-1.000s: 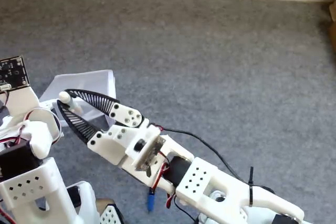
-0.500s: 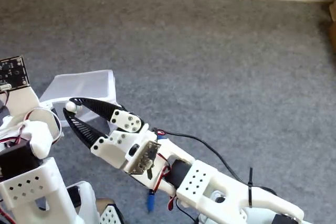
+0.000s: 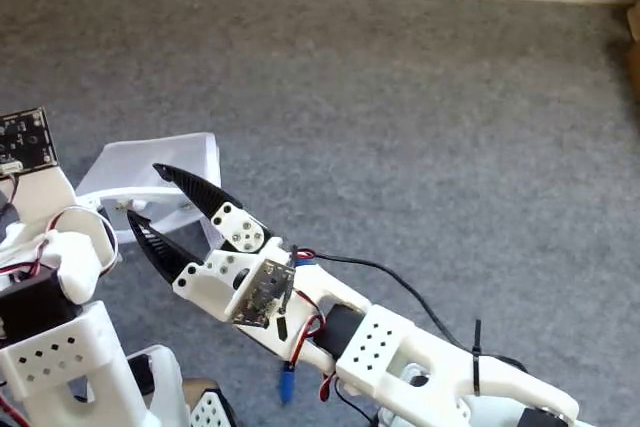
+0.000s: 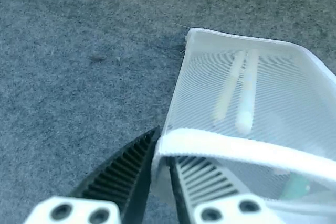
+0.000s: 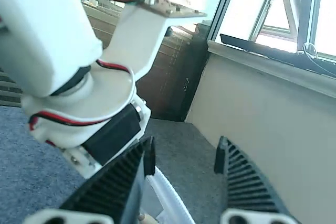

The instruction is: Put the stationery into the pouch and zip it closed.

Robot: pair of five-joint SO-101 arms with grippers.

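A white mesh pouch (image 3: 170, 162) lies on the grey carpet at the left, mouth towards the arms. In the left wrist view the pouch (image 4: 273, 77) holds two white pens (image 4: 244, 95), with something green deeper inside. My left gripper (image 4: 163, 148) is shut on the pouch's white rim band (image 4: 226, 148) and holds the mouth up. My right gripper (image 3: 145, 193) stands open at the mouth, one black finger on each side of the rim. Nothing sits between its fingers (image 5: 128, 171), and the rim (image 5: 168, 198) passes just beneath them.
The left arm's white body (image 3: 60, 277) fills the lower left, close to the right arm (image 3: 380, 347), which crosses the lower middle. A small blue item (image 3: 287, 382) pokes out under the right arm. Bare grey carpet (image 3: 450, 127) spreads across the middle and right.
A second ago my right gripper's tips were closed around a small white round-ended piece at the pouch mouth. Its fingers have since spread open, and the piece no longer shows between them.
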